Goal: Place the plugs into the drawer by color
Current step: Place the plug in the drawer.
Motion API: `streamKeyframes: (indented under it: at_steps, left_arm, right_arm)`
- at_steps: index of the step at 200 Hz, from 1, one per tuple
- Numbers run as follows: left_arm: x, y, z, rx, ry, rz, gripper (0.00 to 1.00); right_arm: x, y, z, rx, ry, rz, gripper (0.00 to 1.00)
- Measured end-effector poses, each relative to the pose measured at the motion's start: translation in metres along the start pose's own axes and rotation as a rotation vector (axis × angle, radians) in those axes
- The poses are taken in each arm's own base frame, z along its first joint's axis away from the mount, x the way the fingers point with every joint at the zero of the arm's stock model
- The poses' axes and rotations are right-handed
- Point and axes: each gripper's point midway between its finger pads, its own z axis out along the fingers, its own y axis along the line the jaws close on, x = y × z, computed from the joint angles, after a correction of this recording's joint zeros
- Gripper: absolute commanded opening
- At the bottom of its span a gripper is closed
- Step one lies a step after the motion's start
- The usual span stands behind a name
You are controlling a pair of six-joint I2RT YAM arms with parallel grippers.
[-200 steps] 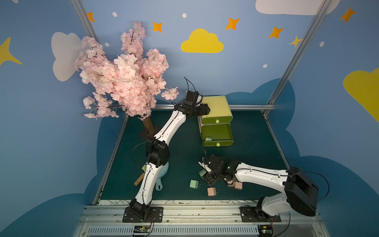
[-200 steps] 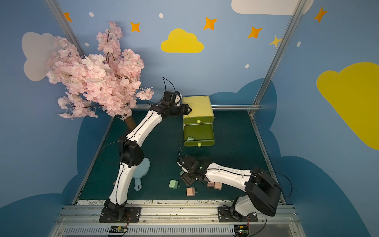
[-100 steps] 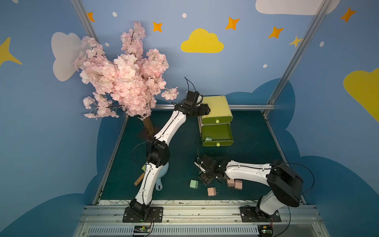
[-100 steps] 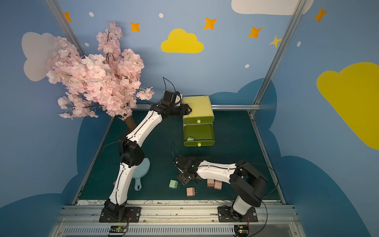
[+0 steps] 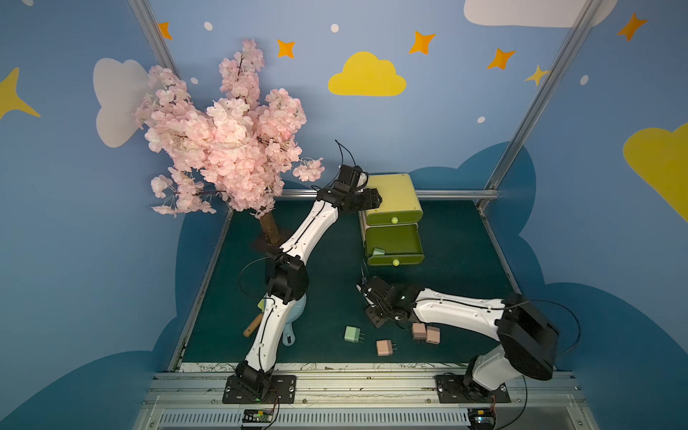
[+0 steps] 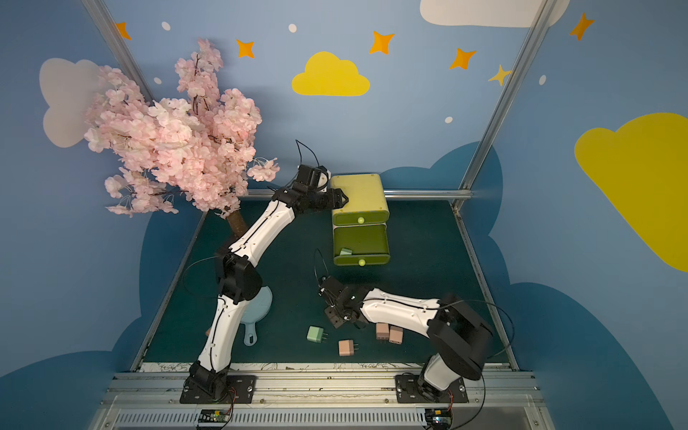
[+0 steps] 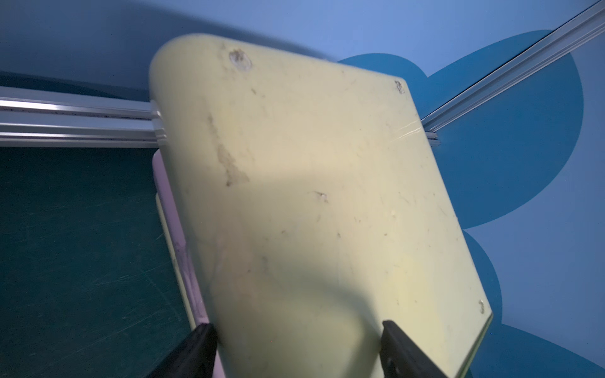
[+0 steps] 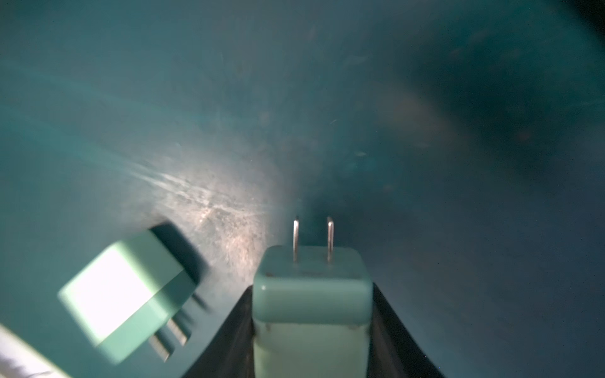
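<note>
Right wrist view: the right gripper [image 8: 312, 289] held a green plug [image 8: 311, 320]. The left gripper [image 5: 372, 198] clamped the drawer [image 5: 395, 193], one stored plug [image 5: 378, 252] inside. A loose green plug [image 5: 352, 334] and three pink plugs [image 5: 384, 347] lay unsorted on the bench [image 5: 327, 238].

You see the drawer [image 5: 391, 193] in yellow-green with pale-yellow knobs [image 5: 394, 220], on a dark teal mat [image 5: 465, 260]. The mint-green plug [image 8: 311, 294] has silver prongs; a second mint plug [image 5: 352, 334] matches it, and three pink plugs [image 5: 384, 347] are dusty rose. The tree [image 5: 231, 141] is pale pink; the walls [image 5: 446, 141] are blue with yellow clouds and orange stars.
</note>
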Motion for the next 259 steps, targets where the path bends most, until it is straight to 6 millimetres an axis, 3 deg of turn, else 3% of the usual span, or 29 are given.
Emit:
streamKeyframes:
  at_steps: [44,66,88,108,131,172,259]
  left_arm:
    - [0.0,0.0,0.0,0.0,0.0,0.001,0.79]
    - [0.0,0.0,0.0,-0.001,0.0,0.001,0.79]
    - [0.0,0.0,0.0,-0.002,0.0,0.001,0.8]
    - [0.0,-0.001,0.0,-0.003,0.0,0.002,0.8]
    - [0.001,-0.001,0.0,-0.006,-0.002,0.003,0.8]
    - [0.001,-0.001,0.001,-0.01,-0.004,0.004,0.8]
    - [0.001,-0.001,0.001,-0.01,-0.004,0.005,0.8]
  right_arm:
    - [-0.052,-0.064,-0.096,0.062,-0.289,0.226,0.35]
    - [-0.068,-0.098,-0.121,0.105,-0.351,0.324,0.34]
    - [-0.091,-0.125,-0.129,0.145,-0.368,0.382,0.34]
    - [-0.111,-0.138,-0.119,0.156,-0.347,0.395,0.34]
    - [-0.125,-0.144,-0.094,0.154,-0.293,0.393,0.34]
    - [-0.128,-0.15,-0.053,0.157,-0.19,0.395,0.34]
    - [-0.124,-0.164,-0.007,0.171,-0.087,0.418,0.34]
